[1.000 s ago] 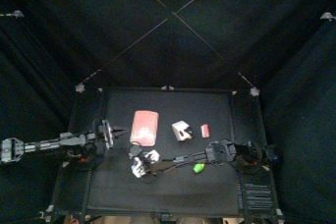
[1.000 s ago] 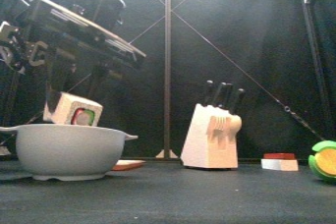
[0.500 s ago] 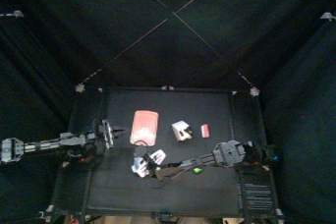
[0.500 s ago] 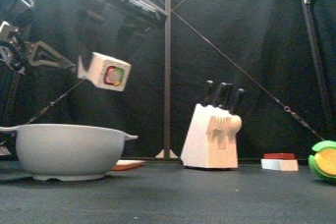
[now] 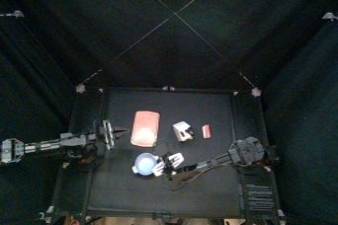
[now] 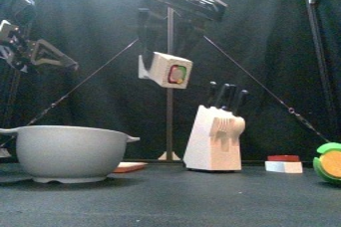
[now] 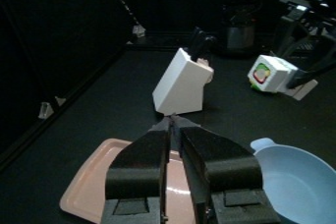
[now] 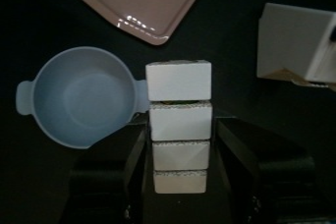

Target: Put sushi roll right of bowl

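Note:
My right gripper (image 5: 166,163) is shut on the sushi roll (image 6: 170,69), a small white chunk with a green and red end. It hangs well above the table, just past the right rim of the pale blue bowl (image 6: 67,151). In the right wrist view the sushi roll (image 8: 180,90) sits between the jaws, with the bowl (image 8: 85,97) beside it below. In the top view the bowl (image 5: 144,164) is near the table's front. My left gripper (image 7: 175,135) is shut and empty, resting at the table's left over the pink slab (image 7: 105,169).
A white knife block (image 6: 214,136) stands right of the bowl, behind it. A small red piece (image 6: 282,163) and a green and yellow object (image 6: 329,159) lie at the far right. The pink slab (image 5: 145,127) lies behind the bowl.
My right gripper has carried the sushi roll up and to the right, from above the bowl's middle to past its right rim. The left arm has not moved.

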Tool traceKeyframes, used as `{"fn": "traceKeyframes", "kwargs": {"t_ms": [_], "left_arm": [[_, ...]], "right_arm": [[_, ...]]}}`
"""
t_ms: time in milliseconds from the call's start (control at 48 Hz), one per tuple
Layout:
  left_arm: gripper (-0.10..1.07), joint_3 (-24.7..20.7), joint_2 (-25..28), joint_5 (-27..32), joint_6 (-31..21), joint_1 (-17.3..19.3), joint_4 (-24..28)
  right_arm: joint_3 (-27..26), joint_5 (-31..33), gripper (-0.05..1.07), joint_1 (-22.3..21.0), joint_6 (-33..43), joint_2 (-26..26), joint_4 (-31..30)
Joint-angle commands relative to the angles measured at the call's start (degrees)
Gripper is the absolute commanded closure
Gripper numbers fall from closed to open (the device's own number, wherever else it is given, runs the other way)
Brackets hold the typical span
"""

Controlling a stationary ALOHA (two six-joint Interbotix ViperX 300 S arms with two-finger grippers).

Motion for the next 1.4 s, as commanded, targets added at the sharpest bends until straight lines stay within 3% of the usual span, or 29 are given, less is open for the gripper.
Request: {"fn": "traceKeyframes", "kwargs": {"t_ms": [0,229,688,1062,1375], "left_arm": [[0.43,-2.20,0.35,-0.44,0.09,0.35,0.97],[0.43,-3.25,0.35,-0.53,0.09,0.70,2.20],[0.43,-3.96,0.35,-0.53,0.35,2.11,2.99],[0.43,-3.60,0.26,-0.44,0.35,3.08,4.04],[0.43,-2.99,0.26,-0.44,0.09,0.70,3.25]], "right_arm": [[4.66,-2.11,0.44,0.18,4.57,-5.80,-0.70],[12.13,-6.15,0.44,0.35,14.24,-9.23,0.35],[16.88,-8.26,0.44,0.09,18.02,-10.02,8.61],[25.40,-17.84,0.44,0.35,34.10,-9.40,6.06],[28.04,-19.25,0.43,1.32,38.58,-9.23,5.10]]}}
